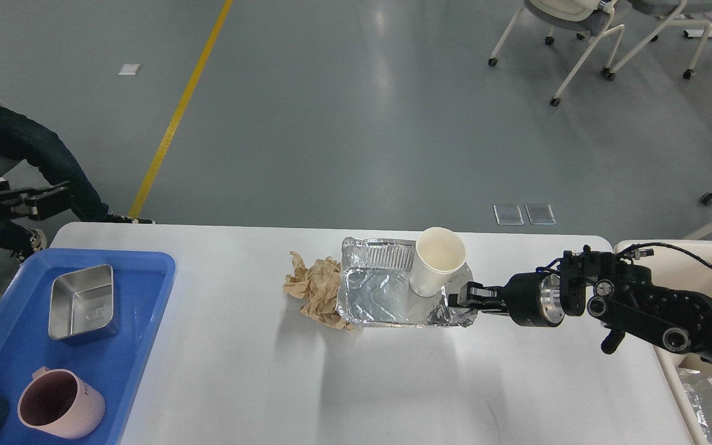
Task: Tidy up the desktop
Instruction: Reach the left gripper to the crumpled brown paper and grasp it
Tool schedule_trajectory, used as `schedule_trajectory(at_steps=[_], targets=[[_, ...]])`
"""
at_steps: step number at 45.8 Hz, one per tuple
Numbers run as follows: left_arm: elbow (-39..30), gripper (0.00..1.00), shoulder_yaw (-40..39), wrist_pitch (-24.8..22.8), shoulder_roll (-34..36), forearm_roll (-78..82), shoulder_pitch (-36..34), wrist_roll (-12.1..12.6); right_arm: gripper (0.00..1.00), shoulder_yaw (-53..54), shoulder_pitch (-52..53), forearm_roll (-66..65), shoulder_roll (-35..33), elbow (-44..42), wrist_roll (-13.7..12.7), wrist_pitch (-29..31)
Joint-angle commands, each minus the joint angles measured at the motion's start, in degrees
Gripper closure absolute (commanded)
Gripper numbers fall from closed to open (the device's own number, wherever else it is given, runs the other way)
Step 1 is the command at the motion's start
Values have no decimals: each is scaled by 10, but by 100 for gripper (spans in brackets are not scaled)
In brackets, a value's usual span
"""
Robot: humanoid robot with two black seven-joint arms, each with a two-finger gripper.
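Nearest, a pink mug (59, 405) and steel tin (81, 301) sit sorted in the blue tray (152, 290). Mid-desktop (238, 371), a foil tray (387, 290), paper cup (436, 259) and crumpled brown paper (316, 287) remain. Right gripper (462, 296) meets the foil rim; grasp indeterminable. Left gripper (53, 196) hangs off-table, seemingly empty.

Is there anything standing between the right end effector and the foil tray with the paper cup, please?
Nothing visible does. The right end effector is already at the near right rim of the foil tray, with only bare desktop below it. The paper cup stands just beside it inside the tray, and the crumpled paper lies on the tray's far side.
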Motion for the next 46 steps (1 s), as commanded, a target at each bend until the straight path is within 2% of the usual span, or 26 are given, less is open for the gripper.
schedule_trajectory(at_steps=[1, 5, 9, 18, 29, 34, 36, 46], targets=[[-45, 3, 1, 24, 50, -37, 60, -23, 100, 0, -4, 0, -2, 0, 1, 0], [-91, 3, 1, 28, 74, -40, 100, -54, 100, 0, -4, 0, -2, 0, 1, 0], [-148, 3, 4, 28, 96, -42, 132, -74, 100, 0, -5, 0, 0, 0, 1, 0], [-200, 3, 6, 29, 92, -47, 166, -78, 100, -1, -9, 0, -5, 0, 1, 0], [-230, 3, 9, 32, 91, -72, 168, -80, 100, 0, -11, 0, -2, 0, 1, 0], [-227, 3, 10, 32, 72, -76, 168, -77, 100, 0, -11, 0, -3, 0, 1, 0], [-216, 3, 2, 33, 51, -78, 166, -67, 100, 0, -11, 0, -4, 0, 1, 0], [-84, 3, 9, 24, -109, -81, 93, -35, 100, 2, -10, 0, -5, 1, 3, 0]])
